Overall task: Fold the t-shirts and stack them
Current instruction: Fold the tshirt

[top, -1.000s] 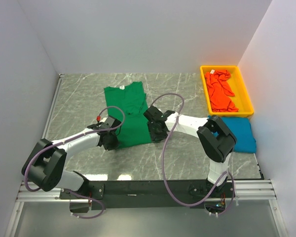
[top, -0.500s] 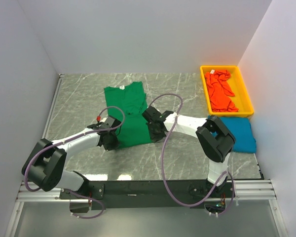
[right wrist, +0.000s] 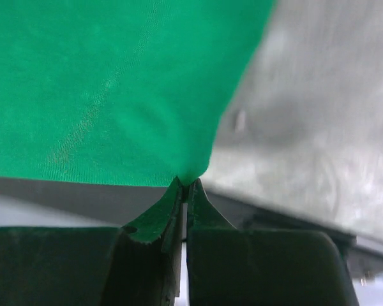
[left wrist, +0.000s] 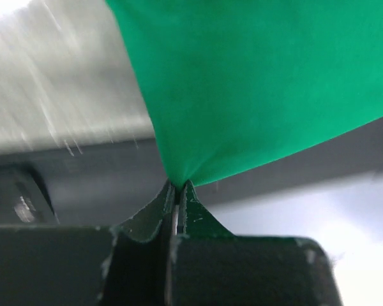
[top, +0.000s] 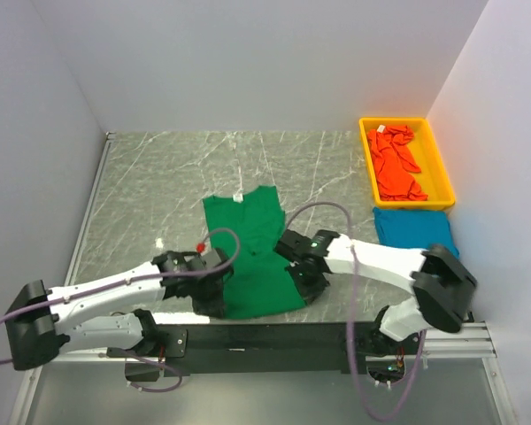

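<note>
The green t-shirt (top: 252,252) lies flat near the table's front edge, its white neck label (top: 239,199) at the far end. My left gripper (top: 214,304) is shut on its near left hem corner; the cloth (left wrist: 255,83) bunches into the jaws in the left wrist view. My right gripper (top: 306,289) is shut on the near right hem corner, with the cloth (right wrist: 108,83) in the right wrist view. The blue t-shirt (top: 413,228) lies folded at the right. The orange-red t-shirt (top: 396,165) lies crumpled in the yellow bin (top: 436,159).
The yellow bin stands at the back right against the wall. The black front rail (top: 274,335) runs just below the shirt's hem. White walls close in the table on three sides.
Both grippers have pulled the green t-shirt toward the front edge and slightly right; its hem now sits by the black rail. Blue and orange-red shirts have not moved.
</note>
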`<state>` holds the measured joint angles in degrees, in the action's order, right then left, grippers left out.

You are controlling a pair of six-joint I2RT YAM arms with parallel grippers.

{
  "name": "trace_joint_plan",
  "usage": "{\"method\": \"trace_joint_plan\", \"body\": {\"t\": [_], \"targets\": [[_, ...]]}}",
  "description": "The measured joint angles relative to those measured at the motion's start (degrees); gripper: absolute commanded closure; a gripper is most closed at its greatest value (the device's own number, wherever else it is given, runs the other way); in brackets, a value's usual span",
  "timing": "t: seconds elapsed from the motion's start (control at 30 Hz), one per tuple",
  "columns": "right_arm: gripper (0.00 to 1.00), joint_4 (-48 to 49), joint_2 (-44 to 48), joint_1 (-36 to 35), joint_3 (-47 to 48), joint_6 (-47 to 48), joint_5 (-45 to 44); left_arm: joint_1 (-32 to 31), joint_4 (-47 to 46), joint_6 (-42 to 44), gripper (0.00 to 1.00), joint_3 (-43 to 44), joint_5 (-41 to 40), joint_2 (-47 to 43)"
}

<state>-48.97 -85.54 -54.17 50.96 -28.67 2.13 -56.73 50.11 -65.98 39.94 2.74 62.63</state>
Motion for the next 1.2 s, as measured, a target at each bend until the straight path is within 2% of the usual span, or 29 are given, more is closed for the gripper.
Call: {"method": "trace_joint_plan", "body": {"t": [0.1,0.23,0.37,0.53,0.63,0.97,1.2], "targets": [[1.0,-6.54,7.43,-0.7,-0.04,0.04,2.56,-7.72,3.37,-4.57,0.99,1.05,2.49,-1.81],[1.0,-14.99,10.19,-0.35,7.69,1.16,2.43,-7.45,8.0,-6.45,0.99,6.54,2.27,-1.97],[1.0,-17.92,7.96,1.75,16.87,3.5,0.76,0.31,10.19,-3.1,0.99,12.11,1.07,-2.03],[1.0,-18.8,1.84,4.61,26.08,6.69,-0.31,12.37,10.38,2.99,0.99,12.7,0.22,-1.73],[1.0,-19.02,-2.45,6.12,30.97,8.41,-0.42,17.14,9.73,6.64,0.99,12.72,0.35,-0.72],[1.0,-18.95,-13.6,12.31,47.56,13.2,-0.59,28.09,4.94,16.44,0.99,18.97,-0.17,8.41],[1.0,-17.09,-21.03,16.92,54.07,15.12,0.61,34.71,-1.62,21.7,0.99,21.9,-0.2,16.04]]}}
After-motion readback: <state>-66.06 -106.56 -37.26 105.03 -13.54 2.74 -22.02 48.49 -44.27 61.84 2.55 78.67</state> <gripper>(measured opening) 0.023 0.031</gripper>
